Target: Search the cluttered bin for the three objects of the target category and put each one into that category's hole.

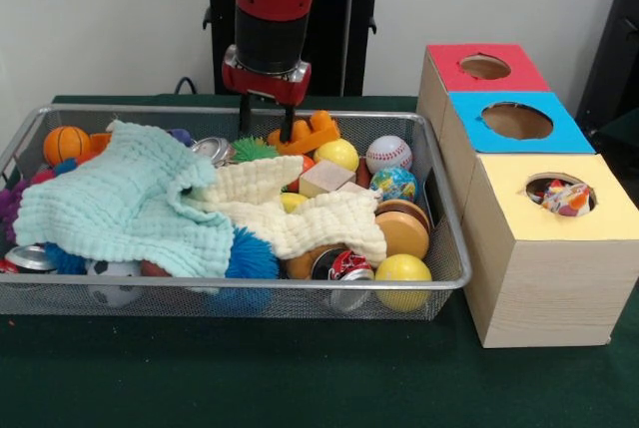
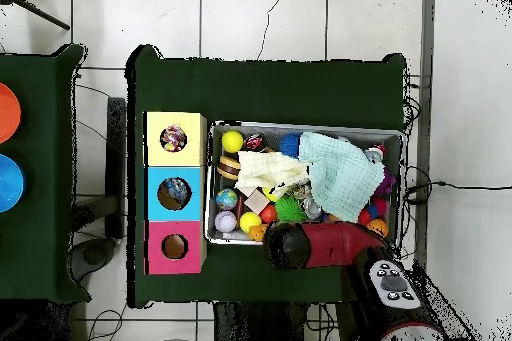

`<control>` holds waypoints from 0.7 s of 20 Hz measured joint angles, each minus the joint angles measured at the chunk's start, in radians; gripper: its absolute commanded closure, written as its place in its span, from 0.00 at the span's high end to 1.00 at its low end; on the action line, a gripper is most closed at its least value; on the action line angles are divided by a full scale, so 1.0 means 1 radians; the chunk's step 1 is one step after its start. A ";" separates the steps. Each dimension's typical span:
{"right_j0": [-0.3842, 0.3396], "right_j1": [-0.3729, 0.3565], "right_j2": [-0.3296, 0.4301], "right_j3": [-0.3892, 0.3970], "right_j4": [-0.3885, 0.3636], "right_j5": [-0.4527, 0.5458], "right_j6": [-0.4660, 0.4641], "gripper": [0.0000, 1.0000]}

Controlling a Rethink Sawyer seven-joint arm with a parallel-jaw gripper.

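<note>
Scrunched printed cloth ball [image 1: 566,198] in round hole [image 1: 559,193] — yellow-topped wooden box [image 1: 544,268].

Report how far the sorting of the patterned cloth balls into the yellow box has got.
Done: at least one patterned cloth ball shows inside the hole of the yellow-topped box.

In hand: nothing. The gripper hangs over the far side of the wire bin, fingers open and empty.

Left: no other cloth ball is visible; the mint towel and cream towel may hide them.
</note>
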 measured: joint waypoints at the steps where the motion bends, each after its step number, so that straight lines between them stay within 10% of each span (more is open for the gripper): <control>1: 0.000 0.005 -0.001 -0.004 0.000 -0.012 0.000 1.00; 14: -0.002 0.084 -0.020 -0.064 -0.017 -0.076 0.000 1.00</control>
